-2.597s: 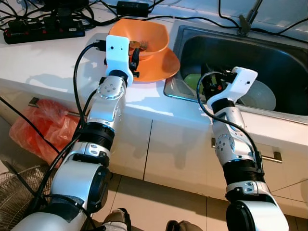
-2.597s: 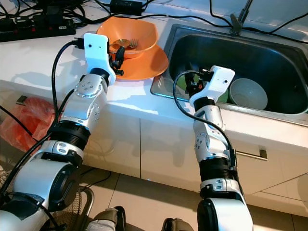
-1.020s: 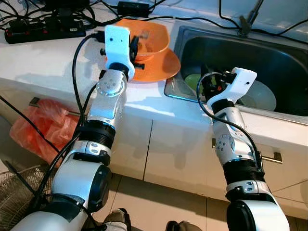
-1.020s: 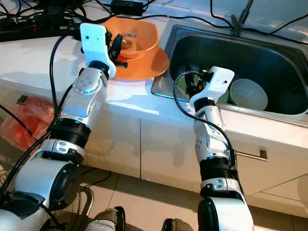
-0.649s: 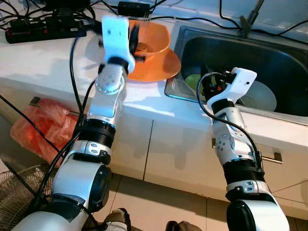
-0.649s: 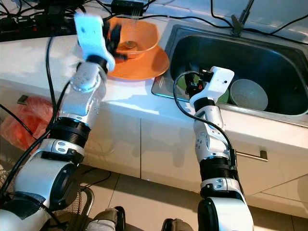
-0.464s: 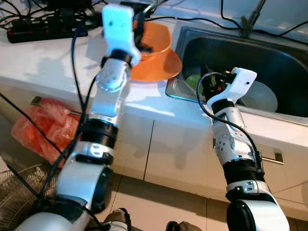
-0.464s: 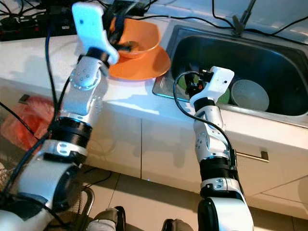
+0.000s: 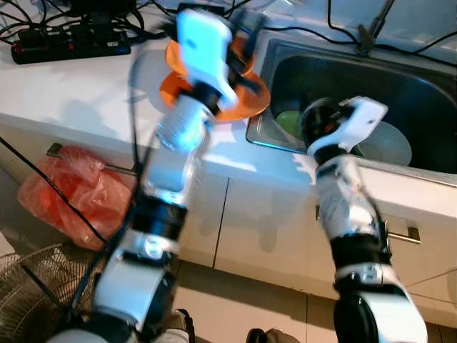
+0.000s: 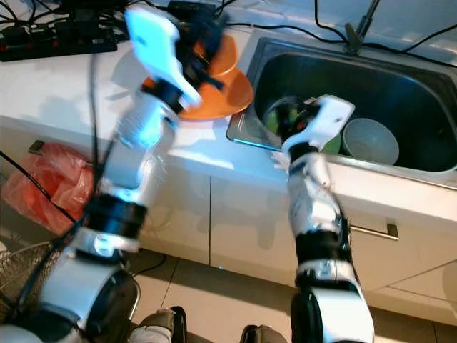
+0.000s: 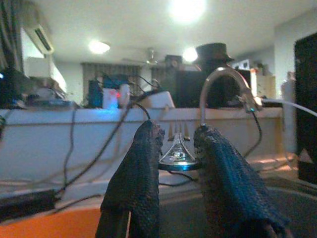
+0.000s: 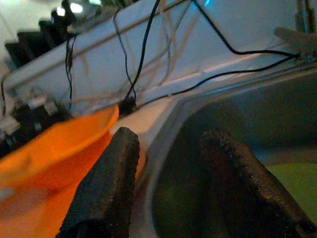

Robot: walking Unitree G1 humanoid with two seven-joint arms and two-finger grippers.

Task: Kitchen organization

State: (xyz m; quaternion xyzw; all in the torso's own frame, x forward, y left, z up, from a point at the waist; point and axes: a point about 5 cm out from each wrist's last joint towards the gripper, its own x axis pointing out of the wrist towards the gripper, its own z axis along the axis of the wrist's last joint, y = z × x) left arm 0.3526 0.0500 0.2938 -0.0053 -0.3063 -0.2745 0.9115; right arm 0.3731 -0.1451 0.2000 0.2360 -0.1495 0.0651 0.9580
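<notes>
My left gripper (image 11: pixel 176 131) is shut on a metal fork (image 11: pixel 179 150), tines pointing away from the camera. In the eye views that arm is blurred, raised over the orange bowl (image 10: pixel 226 53), which sits on an orange plate (image 9: pixel 254 97) on the white counter beside the sink (image 9: pixel 414 78). My right gripper (image 12: pixel 171 136) is open with nothing between its fingers, hovering at the sink's near left corner (image 9: pixel 314 118). A green plate (image 9: pixel 287 122) and a white bowl (image 10: pixel 371 140) lie in the sink.
A black power strip (image 9: pixel 64 46) and several cables run along the back of the counter. The faucet (image 9: pixel 368 32) stands behind the sink. Below are white cabinet doors with a handle (image 9: pixel 407 233), an orange plastic bag (image 9: pixel 64 196) and a floor fan (image 9: pixel 32 286).
My left arm has lifted the fork out of the orange bowl and swung up and to the right, toward the sink. The right arm has shifted only slightly.
</notes>
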